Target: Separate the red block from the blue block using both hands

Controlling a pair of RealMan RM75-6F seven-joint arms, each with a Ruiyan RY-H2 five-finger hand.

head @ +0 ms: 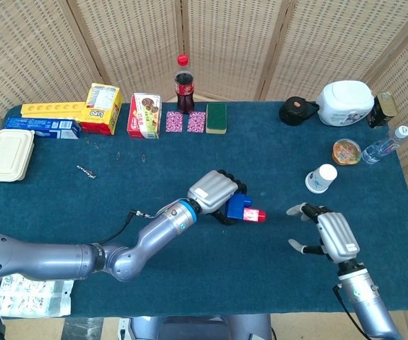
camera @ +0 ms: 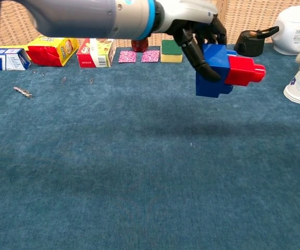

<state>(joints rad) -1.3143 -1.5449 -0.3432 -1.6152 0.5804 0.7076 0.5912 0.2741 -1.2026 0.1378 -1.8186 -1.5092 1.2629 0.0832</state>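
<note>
Blocks numbered two, as we counted them: one blue block [head: 237, 207] and one red block [head: 255, 214], joined and lifted off the blue table [head: 275, 163]. Our left hand [head: 214, 191] gripped the blue one with fingers curled round it. Our right hand [head: 330, 236] hovered nearby, fingers spread, holding nothing. We saw a stack of paper cups [head: 321, 178] beyond it.

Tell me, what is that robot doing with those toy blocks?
The left robot hand holds up a blue block with a red block stuck on its side, lifted above the blue table. The right robot hand is open, empty and close by, not touching the blocks. The two blocks are not pulled apart yet.
</note>
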